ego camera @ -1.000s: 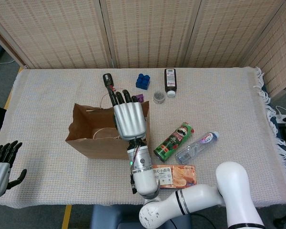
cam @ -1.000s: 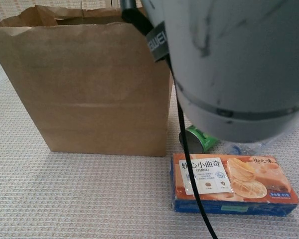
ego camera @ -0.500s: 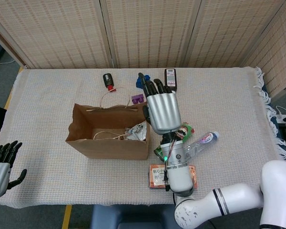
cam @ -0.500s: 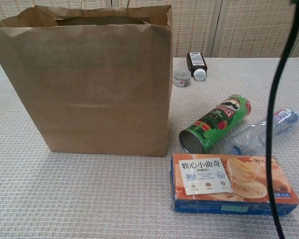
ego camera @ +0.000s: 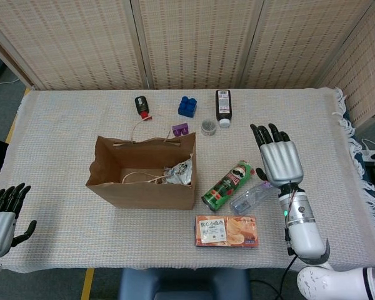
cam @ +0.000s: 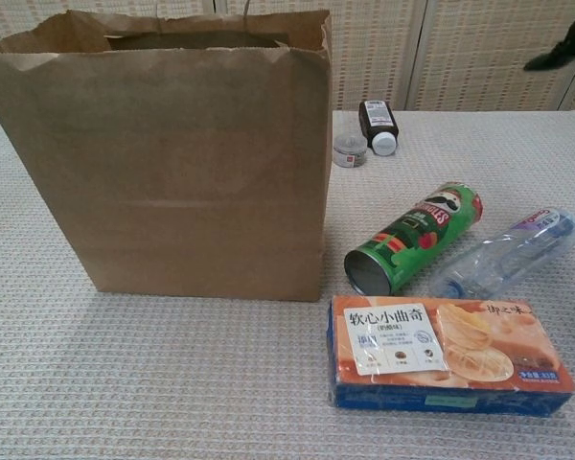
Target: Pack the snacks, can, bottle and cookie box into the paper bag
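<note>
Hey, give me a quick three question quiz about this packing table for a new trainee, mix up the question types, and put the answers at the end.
1. True or false: the green can stands upright inside the paper bag.
2. Multiple choice: which item lies nearest the table's front edge? A) plastic bottle B) cookie box C) dark bottle
3. Fill in: the right hand holds ____.

Key
1. False: it lies on its side on the cloth, right of the bag.
2. B
3. Nothing: its fingers are spread, above the plastic bottle in the head view. The left hand, at the table's left front corner, is empty too.
</note>
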Available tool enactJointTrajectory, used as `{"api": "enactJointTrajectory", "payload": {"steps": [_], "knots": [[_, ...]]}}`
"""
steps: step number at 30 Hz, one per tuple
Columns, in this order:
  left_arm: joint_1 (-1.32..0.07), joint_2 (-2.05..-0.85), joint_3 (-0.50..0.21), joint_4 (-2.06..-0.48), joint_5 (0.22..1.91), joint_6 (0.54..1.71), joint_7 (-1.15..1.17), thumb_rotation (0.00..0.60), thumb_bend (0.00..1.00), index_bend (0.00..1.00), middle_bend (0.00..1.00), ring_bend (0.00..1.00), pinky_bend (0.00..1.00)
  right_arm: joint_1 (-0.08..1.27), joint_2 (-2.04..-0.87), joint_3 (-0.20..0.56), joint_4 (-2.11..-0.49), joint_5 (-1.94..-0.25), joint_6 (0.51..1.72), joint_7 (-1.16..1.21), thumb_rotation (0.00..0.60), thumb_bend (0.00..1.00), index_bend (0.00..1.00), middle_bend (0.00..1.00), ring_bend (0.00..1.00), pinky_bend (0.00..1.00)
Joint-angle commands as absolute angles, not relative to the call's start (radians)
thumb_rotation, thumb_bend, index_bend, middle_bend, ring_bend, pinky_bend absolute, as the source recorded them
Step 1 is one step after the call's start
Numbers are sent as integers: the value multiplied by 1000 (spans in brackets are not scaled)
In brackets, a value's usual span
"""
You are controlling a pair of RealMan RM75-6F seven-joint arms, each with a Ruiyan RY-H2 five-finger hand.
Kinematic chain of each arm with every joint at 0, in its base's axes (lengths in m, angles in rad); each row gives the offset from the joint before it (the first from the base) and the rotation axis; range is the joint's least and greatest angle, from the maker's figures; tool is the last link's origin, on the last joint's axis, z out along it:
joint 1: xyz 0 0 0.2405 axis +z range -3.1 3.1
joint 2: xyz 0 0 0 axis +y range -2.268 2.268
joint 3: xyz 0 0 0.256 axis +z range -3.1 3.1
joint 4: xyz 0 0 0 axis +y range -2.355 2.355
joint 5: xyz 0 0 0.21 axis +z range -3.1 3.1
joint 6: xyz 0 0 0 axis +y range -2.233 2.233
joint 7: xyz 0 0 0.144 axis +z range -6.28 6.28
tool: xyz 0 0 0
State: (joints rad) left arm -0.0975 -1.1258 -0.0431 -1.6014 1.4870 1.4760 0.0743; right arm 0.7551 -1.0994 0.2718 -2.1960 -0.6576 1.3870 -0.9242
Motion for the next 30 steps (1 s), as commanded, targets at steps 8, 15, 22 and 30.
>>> {"api": "enactJointTrajectory", "payload": {"steps": [8, 15, 22, 30], "knots": [[-99, -1124, -43, -1601, 1487, 1474, 68, 600, 358, 38, 0, 0, 0, 701, -1115, 62, -2023, -815, 1185, -867, 600, 57, 0, 84, 21, 152], [-98, -1124, -42, -1598, 1490, 1476, 60, 600, 358, 38, 0, 0, 0, 727, -1237, 57, -1916, -813, 1202, -923, 600, 56, 0, 84, 21, 152], [-97, -1123, -41, -1596, 1491, 1478, 53, 600, 359, 38, 0, 0, 0, 774, -1363, 83, -1799, -720, 1189, -977, 600, 58, 0, 83, 21, 152], [-95, -1121, -39, -1592, 1494, 1479, 36, 600, 359, 38, 0, 0, 0, 828, -1491, 111, -1675, -624, 1155, -1008, 600, 57, 0, 83, 21, 152]]}}
